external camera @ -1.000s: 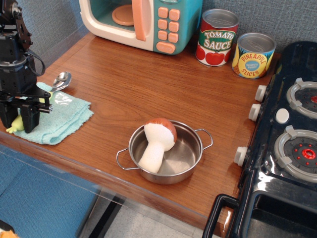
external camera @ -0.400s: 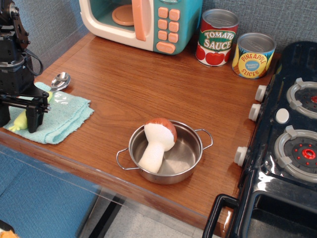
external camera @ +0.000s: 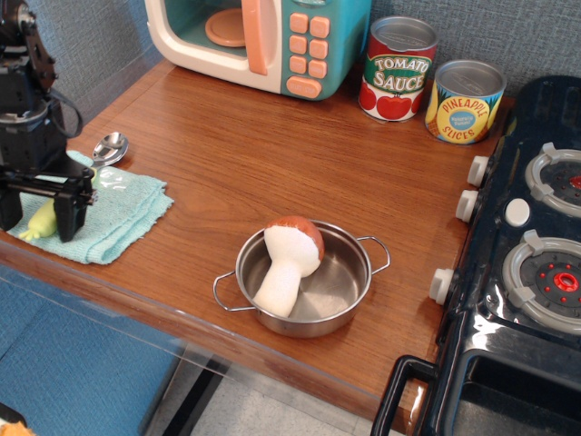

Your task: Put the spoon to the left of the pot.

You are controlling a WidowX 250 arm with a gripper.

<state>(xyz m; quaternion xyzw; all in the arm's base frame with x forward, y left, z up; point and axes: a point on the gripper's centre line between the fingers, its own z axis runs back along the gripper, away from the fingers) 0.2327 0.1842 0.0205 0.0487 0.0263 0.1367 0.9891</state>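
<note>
The spoon [external camera: 110, 147] lies on a light blue cloth [external camera: 118, 213] at the table's left edge. Its silver bowl points to the back and its pale yellow-green handle runs toward the front left. My gripper [external camera: 38, 216] stands over the handle end with its two black fingers [external camera: 69, 216] apart, one on each side of the handle, so it is open. The arm hides the middle of the spoon. The pot [external camera: 349, 272] sits near the front middle of the table, well to the right of the spoon. It holds a toy mushroom [external camera: 289, 259].
A toy microwave [external camera: 259, 41] stands at the back. A tomato sauce can [external camera: 398, 71] and a pineapple can [external camera: 463, 102] stand to its right. A black toy stove [external camera: 526, 245] fills the right side. The table's front edge runs just below the cloth and pot.
My gripper's right finger has shifted a little to the right, so the fingers stand wider apart. The spoon bowl and cloth have barely moved. The pot has not moved.
</note>
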